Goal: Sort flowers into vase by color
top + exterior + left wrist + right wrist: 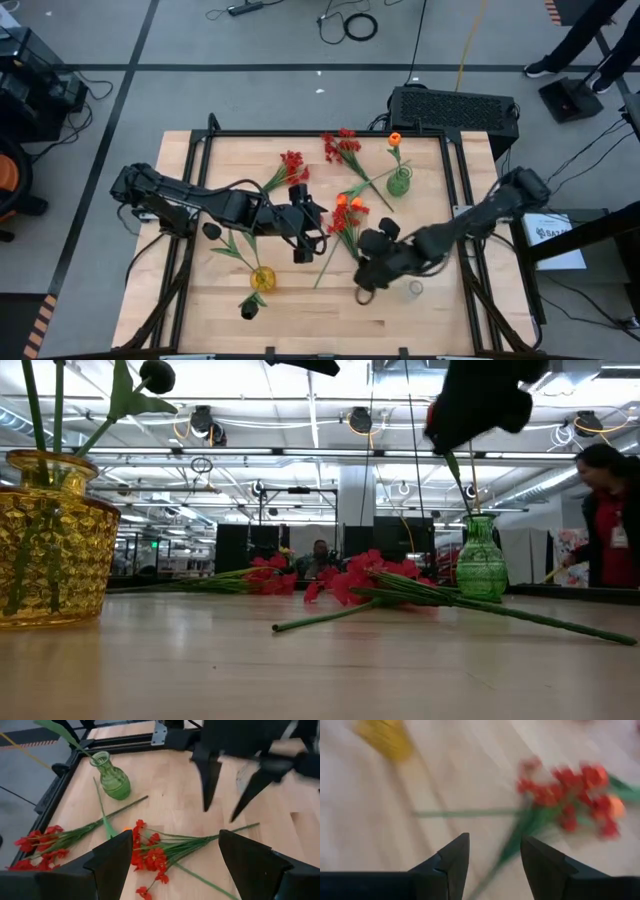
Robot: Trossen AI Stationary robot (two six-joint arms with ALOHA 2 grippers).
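A bunch of red and orange flowers (347,212) lies mid-table, its stems (325,265) running toward the near edge. My right gripper (492,862) hovers open over those stems, touching nothing. My left gripper (175,865) stands open just left of the bunch, above the red blooms (150,857), and holds nothing. Two more red clusters (292,165) (340,146) lie near the far edge. An orange bloom (395,138) stands in the green vase (398,183). The yellow vase (262,278) holds black-bloomed stems (212,230).
A small clear vase (413,289) stands near my right gripper (363,285). A black case (455,108) sits past the table's far edge. A person (610,520) stands in the room beyond the table. Bare wood lies along the near edge (330,330).
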